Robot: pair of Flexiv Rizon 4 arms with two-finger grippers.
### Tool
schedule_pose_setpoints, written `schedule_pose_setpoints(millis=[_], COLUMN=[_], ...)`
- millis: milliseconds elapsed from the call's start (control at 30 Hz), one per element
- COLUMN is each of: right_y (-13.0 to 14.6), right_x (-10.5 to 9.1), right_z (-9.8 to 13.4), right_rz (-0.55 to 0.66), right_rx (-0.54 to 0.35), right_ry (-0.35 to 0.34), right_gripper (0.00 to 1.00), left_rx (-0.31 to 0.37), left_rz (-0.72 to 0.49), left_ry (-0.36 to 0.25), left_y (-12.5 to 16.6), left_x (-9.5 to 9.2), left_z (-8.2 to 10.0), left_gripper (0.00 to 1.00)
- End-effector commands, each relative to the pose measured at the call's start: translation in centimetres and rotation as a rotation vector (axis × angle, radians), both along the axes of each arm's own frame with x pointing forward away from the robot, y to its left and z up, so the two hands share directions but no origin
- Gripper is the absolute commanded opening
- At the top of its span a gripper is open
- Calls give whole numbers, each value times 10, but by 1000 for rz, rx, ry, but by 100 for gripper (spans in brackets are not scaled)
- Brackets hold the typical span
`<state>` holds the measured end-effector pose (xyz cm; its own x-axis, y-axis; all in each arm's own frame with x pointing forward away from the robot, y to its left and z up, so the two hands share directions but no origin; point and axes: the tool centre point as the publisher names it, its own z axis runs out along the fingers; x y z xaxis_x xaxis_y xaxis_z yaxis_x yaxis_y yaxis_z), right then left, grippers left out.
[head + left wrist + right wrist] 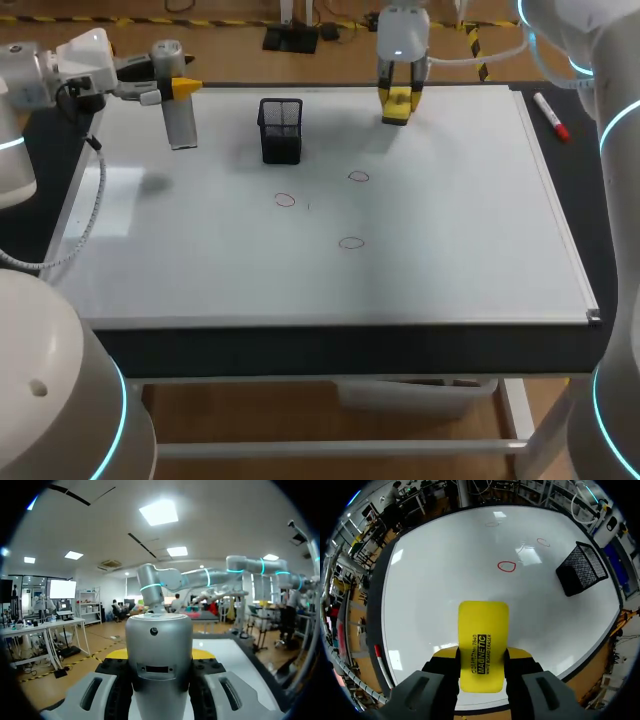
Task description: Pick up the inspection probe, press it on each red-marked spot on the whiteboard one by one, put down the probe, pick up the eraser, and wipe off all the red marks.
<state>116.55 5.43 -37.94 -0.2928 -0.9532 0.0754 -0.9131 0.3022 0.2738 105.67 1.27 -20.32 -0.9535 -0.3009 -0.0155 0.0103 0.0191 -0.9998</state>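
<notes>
The right jaws were clamped on the flat yellow eraser block, one finger on each long side. They held it at the far edge of the big white whiteboard, a bit right of middle. The left jaws were clamped on the silver cylindrical inspection probe, which hung upright over the board's far left corner. As far as I could tell it was clear of the surface.

Three marks sat mid-board, none wiped: the far red circle, the left red circle and the near red circle. A black mesh pen cup stood just beyond the left one.

My read: with the eraser gripped and the probe not put down, wiping was the step coming up. The next move would need the eraser laid flat on the far red circle, the closest one. After that it'd sweep toward the others without clipping the cup.
</notes>
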Motion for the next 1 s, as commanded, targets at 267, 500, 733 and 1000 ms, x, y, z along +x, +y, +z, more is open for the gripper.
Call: schedule_pose_setpoints(millis=[267, 500, 733, 1000], right_y=[-47, -68, -84, -94], right_x=[-43, -67, -87, -106], right_z=[19, 15, 15, 17], right_rz=[-119, -191, -274, -361], right_rx=[-76, -95, -156, -239], right_ry=[-93, -107, -143, -181], right_gripper=[0, 0, 0, 0], left_rx=[0, 0, 0, 0], left_rz=[2, 2, 2, 2], left_ry=[-1, -1, -1, -1], left_y=[0, 0, 0, 0], left_x=[0, 0, 0, 0], left_z=[0, 0, 0, 0], left_gripper=[0, 0, 0, 0])
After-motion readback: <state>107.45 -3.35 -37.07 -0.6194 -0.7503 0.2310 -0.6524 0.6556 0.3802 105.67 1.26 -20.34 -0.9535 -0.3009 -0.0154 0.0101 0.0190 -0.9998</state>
